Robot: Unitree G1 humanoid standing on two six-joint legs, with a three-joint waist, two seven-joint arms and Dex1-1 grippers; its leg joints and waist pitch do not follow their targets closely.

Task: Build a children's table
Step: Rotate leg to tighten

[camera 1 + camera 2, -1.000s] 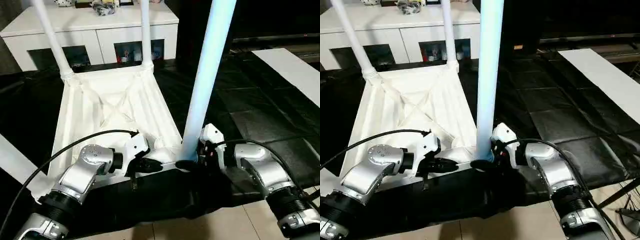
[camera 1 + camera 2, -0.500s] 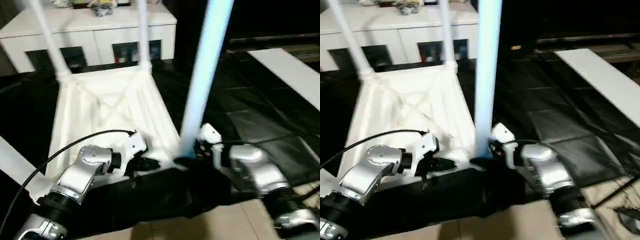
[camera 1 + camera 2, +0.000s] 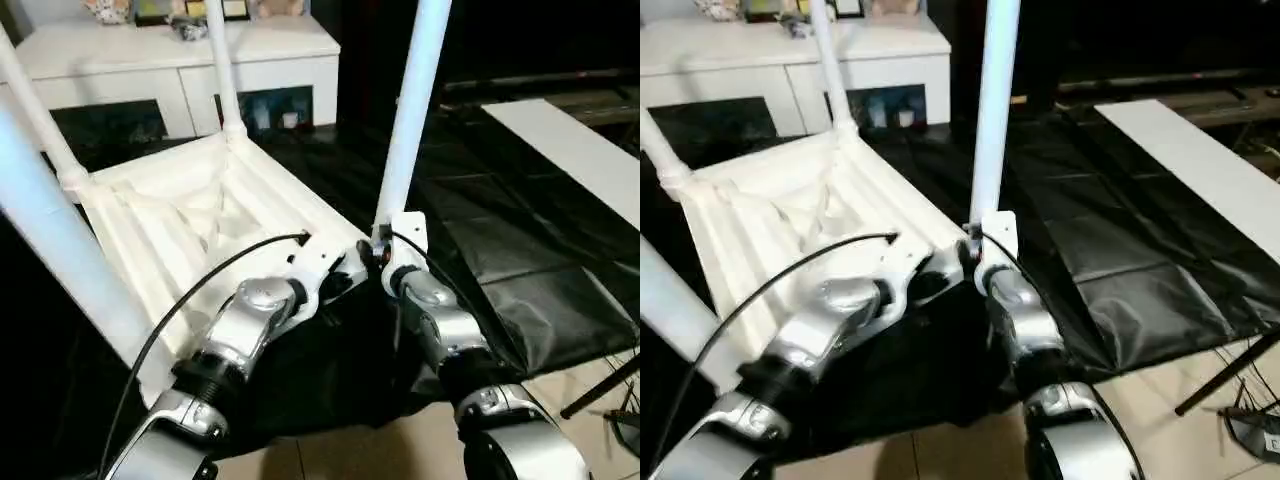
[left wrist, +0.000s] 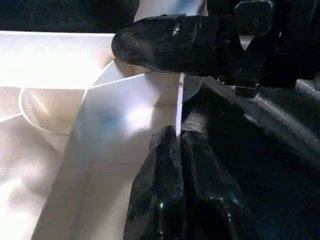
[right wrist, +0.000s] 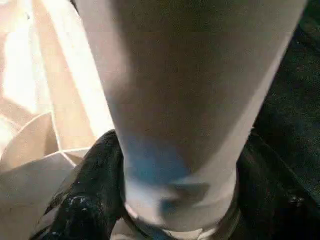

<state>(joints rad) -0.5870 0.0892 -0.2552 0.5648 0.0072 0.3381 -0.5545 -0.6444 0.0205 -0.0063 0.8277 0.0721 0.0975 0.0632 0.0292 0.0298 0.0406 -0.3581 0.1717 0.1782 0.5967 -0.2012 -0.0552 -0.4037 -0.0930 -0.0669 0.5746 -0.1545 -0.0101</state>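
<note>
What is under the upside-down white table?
A black sheet lies under the tabletop and spreads out over the work table around it. What sits directly beneath the tabletop is covered by it, so I cannot tell what else is there.

Room light falls from above, bright on the white plastic ribbed tabletop (image 3: 190, 225), while the black plastic sheet (image 3: 500, 270) carries dull sheen along its creases. The nearest white tubular leg (image 3: 60, 240) looms soft and bluish. In the left wrist view the tabletop's wall glares; in the right wrist view the close white leg (image 5: 185, 100) is blurred and shadowed.
</note>
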